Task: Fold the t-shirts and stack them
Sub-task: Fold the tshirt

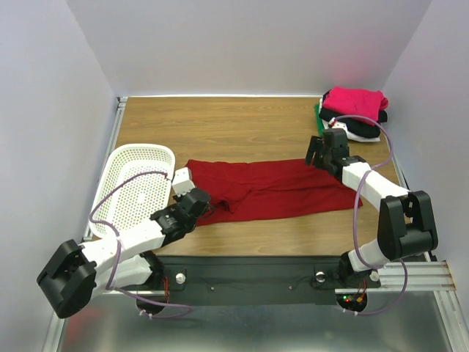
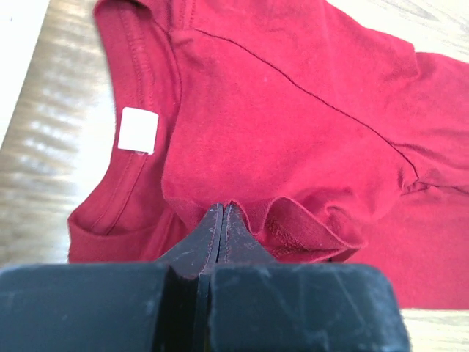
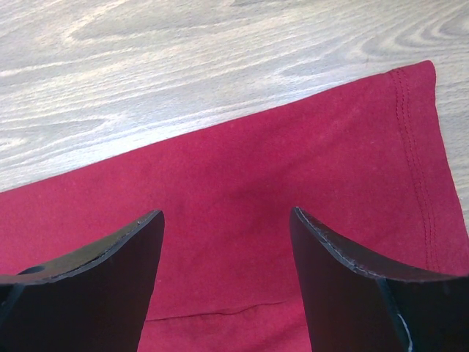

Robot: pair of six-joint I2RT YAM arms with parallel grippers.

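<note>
One wooden table shows bare boards toward 12 o'clock; the dark red t-shirt lies spread across its middle, hem at 3 o'clock; the white basket sits at 9 o'clock; pink, black, white and green t-shirts are stacked at 1 o'clock; the right gripper hangs spread over the hem; the left gripper pinches cloth beside the collar; the white neck label looks blank.

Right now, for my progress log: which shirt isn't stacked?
The dark red shirt: it lies spread out alone, pinched by the left gripper; the others sit piled in the far right corner.
</note>
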